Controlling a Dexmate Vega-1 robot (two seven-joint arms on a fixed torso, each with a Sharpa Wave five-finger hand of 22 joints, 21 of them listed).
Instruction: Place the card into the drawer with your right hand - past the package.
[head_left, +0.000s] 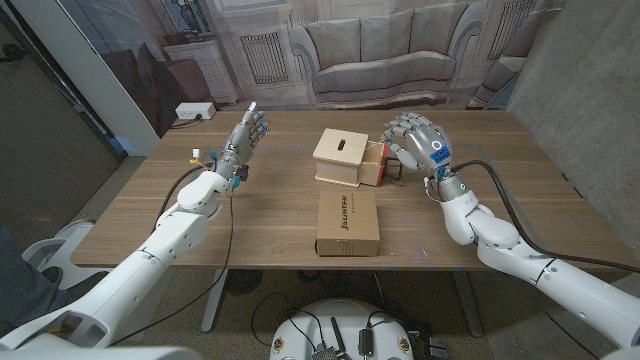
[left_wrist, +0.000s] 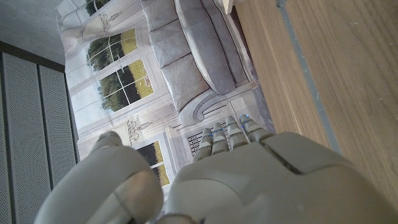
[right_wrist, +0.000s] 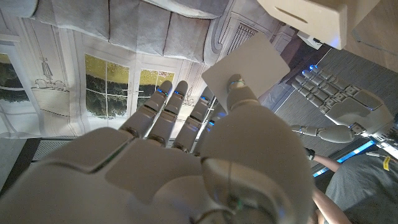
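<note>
Fingers (right_wrist: 239, 99) of right hand (head_left: 413, 140): pinching white card (right_wrist: 249, 65), just above the open drawer (head_left: 383, 166).
Left hand (head_left: 245, 135): raised, fingers loosely apart, empty. Advice: lower card level into drawer beyond cardboard package (head_left: 348, 222); release once inside.

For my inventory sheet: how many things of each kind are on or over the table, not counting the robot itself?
Wooden drawer box: 1
Cardboard package: 1
White card, pinched in the right hand: 1
White power socket box: 1
Total: 4
</note>
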